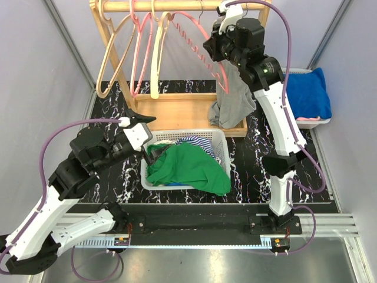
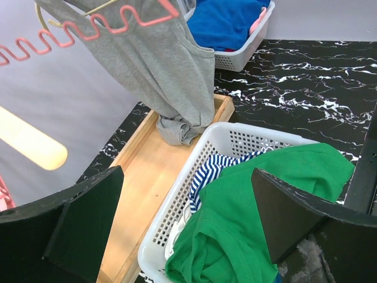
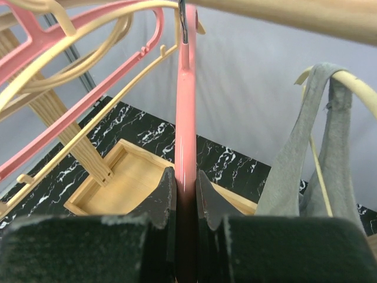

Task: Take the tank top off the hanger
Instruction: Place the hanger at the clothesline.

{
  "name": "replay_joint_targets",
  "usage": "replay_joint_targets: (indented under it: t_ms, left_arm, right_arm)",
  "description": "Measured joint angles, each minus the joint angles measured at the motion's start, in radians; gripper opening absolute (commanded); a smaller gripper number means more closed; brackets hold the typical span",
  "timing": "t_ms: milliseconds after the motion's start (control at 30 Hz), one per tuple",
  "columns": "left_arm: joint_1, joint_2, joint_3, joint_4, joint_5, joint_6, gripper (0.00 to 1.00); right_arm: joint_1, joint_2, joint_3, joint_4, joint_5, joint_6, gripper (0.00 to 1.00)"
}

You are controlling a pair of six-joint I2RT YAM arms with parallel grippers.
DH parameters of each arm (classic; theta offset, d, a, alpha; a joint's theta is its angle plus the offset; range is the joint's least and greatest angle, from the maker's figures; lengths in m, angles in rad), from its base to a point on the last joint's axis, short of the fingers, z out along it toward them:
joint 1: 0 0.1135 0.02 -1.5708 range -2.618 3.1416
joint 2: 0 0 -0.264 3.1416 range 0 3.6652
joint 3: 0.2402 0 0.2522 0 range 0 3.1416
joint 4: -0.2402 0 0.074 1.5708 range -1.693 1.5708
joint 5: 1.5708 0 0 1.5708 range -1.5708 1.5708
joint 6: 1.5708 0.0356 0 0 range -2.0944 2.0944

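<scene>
Right wrist: jaws grip pink hanger (image 3: 185, 118); tank top (image 3: 294, 171) beside, right.

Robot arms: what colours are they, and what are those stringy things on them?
The left arm and right arm are white with chunky black joints. A purple cable loops along each one. The left claw and right claw each have two flat black fingers.

The top view looks steeply down from high over the near edge, taking in the whole surface (image 1: 253, 159), rack (image 1: 118, 6) and basket (image 1: 219, 140). The left wrist view sits high over the basket, facing the tank top (image 2: 165, 71). The right wrist view hugs a hanger (image 3: 185, 118) under the rail (image 3: 283, 12). All 3 share the rack's base (image 1: 177, 109).
</scene>
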Motion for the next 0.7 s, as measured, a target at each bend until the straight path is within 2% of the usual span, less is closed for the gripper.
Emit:
replay_joint_targets:
  t_ms: [200,500,700]
  left_arm:
    - [0.0,0.0,0.005,0.005,0.01,0.008,0.99]
    - [0.0,-0.001,0.013,0.025,0.015,0.022,0.99]
    - [0.0,-0.001,0.015,0.032,0.015,0.027,0.99]
  right_arm:
    - [0.015,0.047,0.006,0.042,0.028,-0.001,0.0]
    - [0.134,0.084,0.012,0.103,0.172,-0.035,0.0]
    - [0.171,0.099,0.012,0.135,0.255,-0.035,0.06]
